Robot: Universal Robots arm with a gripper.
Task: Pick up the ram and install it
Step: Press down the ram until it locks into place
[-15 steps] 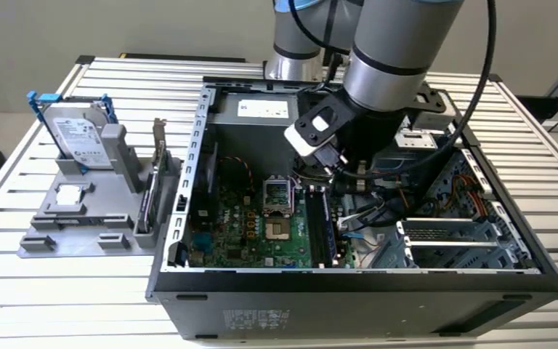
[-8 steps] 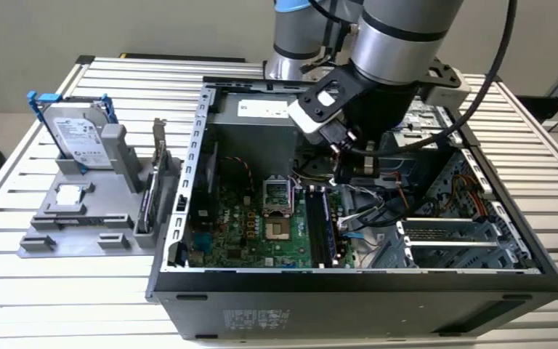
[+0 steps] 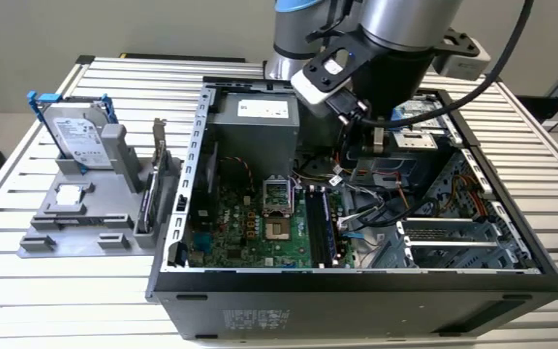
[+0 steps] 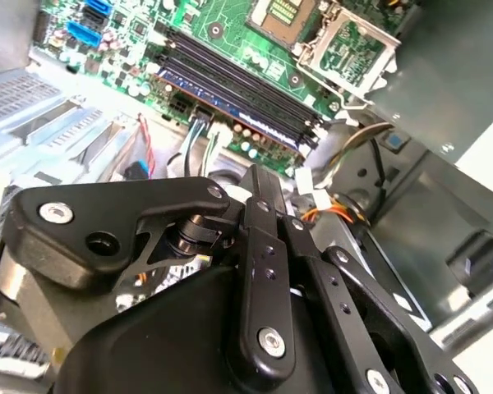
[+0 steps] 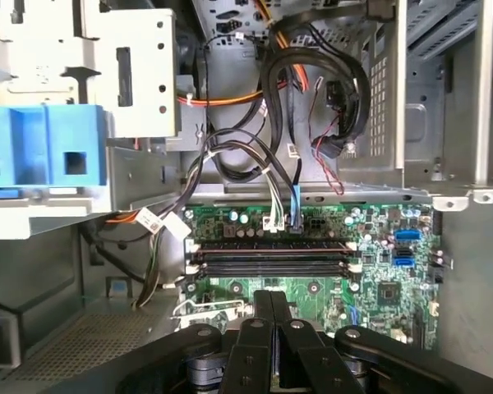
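**End effector closed and empty over the seated ram**

In the exterior view, a slatted metal table (image 3: 27, 291) fills the frame. An open computer case (image 3: 357, 305) lies on it, taking up the centre and right. The arm (image 3: 405, 22) comes down from the upper centre into the upper right part of the case.

A grey power supply (image 3: 255, 138) sits at the upper middle of the case, and the green motherboard (image 3: 250, 233) lies below it. At the left of the frame, a grey fixture (image 3: 75, 225) stands on the table beside the case and carries 1 silver hard drive (image 3: 75, 134) with blue rails.

The end effector (image 5: 271, 297) hangs inside the case above the motherboard. In both wrist views its 2 fingers (image 4: 267, 205) are pressed together with nothing between them.

The ram (image 4: 238, 103) is not held. It lies along 1 of the long black memory slots on the motherboard, bluish label face showing, near a bundle of cables (image 5: 271, 164). In the exterior view it is the narrow dark strip just right of the board's centre, well apart from the fingers.
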